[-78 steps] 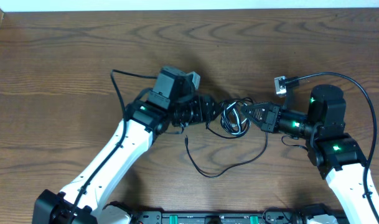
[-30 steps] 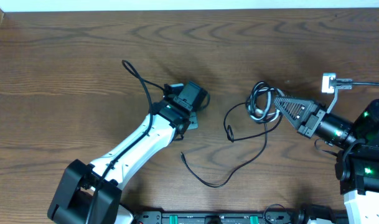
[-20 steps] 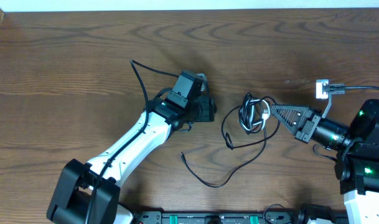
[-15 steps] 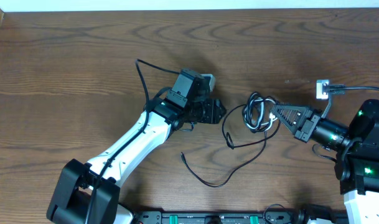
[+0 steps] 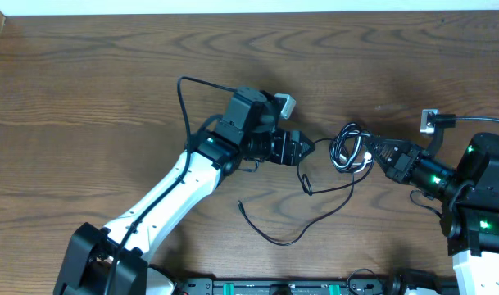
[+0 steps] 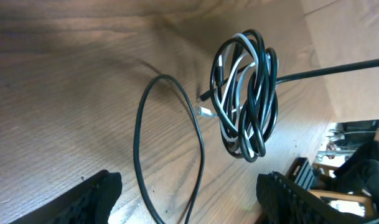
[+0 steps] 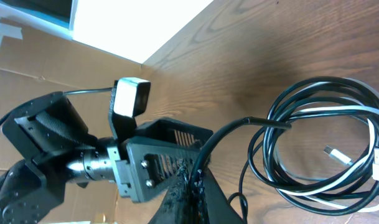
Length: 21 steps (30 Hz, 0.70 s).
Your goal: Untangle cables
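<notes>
Cables (image 5: 350,149): a tight coil of thin, glossy black cords with one white cord wound through it, right of table centre and pinched at its right edge by the right gripper (image 5: 369,151). The right gripper's jaws are fully closed on a black strand of the coil; in the right wrist view the two fingers meet at the strand (image 7: 192,177). A small silvery plug end shows inside the coil (image 7: 333,153).

Left gripper (image 5: 305,149): jaws spread wide and holding nothing, pointing at the coil from just beside it on the left. In the left wrist view both ribbed black fingers (image 6: 102,193) sit at the lower corners, with the coil (image 6: 245,93) ahead of them.

A loose black strand (image 5: 315,215) leaves the coil, bends into a small loop below the left gripper, then runs back to the coil; another runs in a wide curve along the table to a free end nearer the front edge.

Left arm (image 5: 163,201): white link rising diagonally from the lower left, black wrist, stretched toward centre. Right arm (image 5: 474,209): folded at the right edge, forearm level and pointing left.

Table (image 5: 85,82): dark brown wood, matte, strong wavy grain.
</notes>
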### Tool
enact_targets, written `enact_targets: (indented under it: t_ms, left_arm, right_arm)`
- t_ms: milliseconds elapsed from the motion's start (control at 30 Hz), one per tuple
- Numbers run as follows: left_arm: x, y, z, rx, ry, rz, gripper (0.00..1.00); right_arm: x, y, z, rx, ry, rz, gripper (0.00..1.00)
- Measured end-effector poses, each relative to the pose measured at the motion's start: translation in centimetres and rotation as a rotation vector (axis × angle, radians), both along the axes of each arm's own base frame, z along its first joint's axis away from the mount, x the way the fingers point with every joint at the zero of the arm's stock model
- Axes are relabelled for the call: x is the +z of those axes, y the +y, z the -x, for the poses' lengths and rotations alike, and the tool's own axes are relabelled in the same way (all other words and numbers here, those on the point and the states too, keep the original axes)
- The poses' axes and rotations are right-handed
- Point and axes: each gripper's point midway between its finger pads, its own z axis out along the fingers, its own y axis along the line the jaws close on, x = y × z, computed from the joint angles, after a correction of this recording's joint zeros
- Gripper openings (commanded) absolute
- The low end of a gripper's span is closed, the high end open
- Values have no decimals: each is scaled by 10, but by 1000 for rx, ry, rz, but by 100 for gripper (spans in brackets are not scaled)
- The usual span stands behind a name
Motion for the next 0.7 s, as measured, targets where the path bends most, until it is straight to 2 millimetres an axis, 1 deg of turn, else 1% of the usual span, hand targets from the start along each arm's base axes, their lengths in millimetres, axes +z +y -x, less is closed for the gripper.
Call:
enact_targets:
  t_ms: [233,300,467,600,700]
  left_arm:
    - [1,-28,13,-3,-66,-35,77]
    - [1,-33,14,12,-89,-49,77]
    - [-2,-38,14,62,-141,-103,77]
    - [2,-46,15,76,-181,-102,77]
    - [4,-50,16,88,-206,-108,71]
  right_arm:
    - [0,1,0,-1,10,-12,1]
    - [1,1,1,1,16,-21,1]
    - [2,4,3,12,25,-40,1]
    - [2,8,4,24,32,-46,1]
    - [3,11,6,35,38,-54,1]
